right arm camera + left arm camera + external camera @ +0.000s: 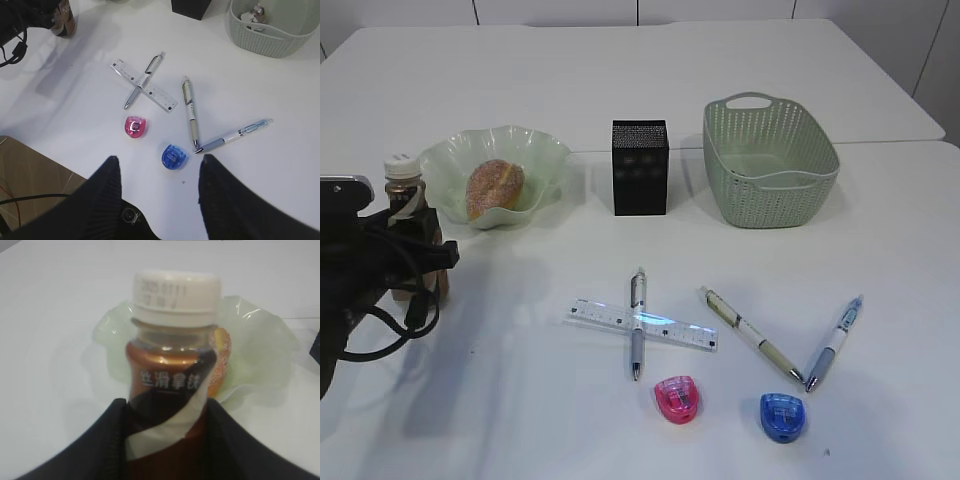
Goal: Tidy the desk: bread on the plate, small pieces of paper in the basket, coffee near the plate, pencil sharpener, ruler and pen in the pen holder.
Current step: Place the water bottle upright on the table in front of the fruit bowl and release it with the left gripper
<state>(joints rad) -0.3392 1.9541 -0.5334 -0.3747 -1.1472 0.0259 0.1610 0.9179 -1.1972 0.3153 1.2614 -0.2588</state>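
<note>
We see the left gripper (165, 440) low at the left edge of the desk (520, 400), reaching level toward the plate (545, 160). Its two dark fingers (105, 440) stand half apart and press both sides of the coffee (172, 365), which stands upright on the desk just beside the plate. The bread (495, 188) lies in the plate.

The right gripper (160, 185) hangs high above the near edge, tilted down. Its fingers (107, 190) are spread and hold nothing. Under it lie the blue sharpener (174, 156), the pink sharpener (135, 126), three pens, and the ruler (160, 96) crossed by one pen (150, 67). The pen holder (640, 167) and the basket (770, 160) stand behind, well apart from it.
</note>
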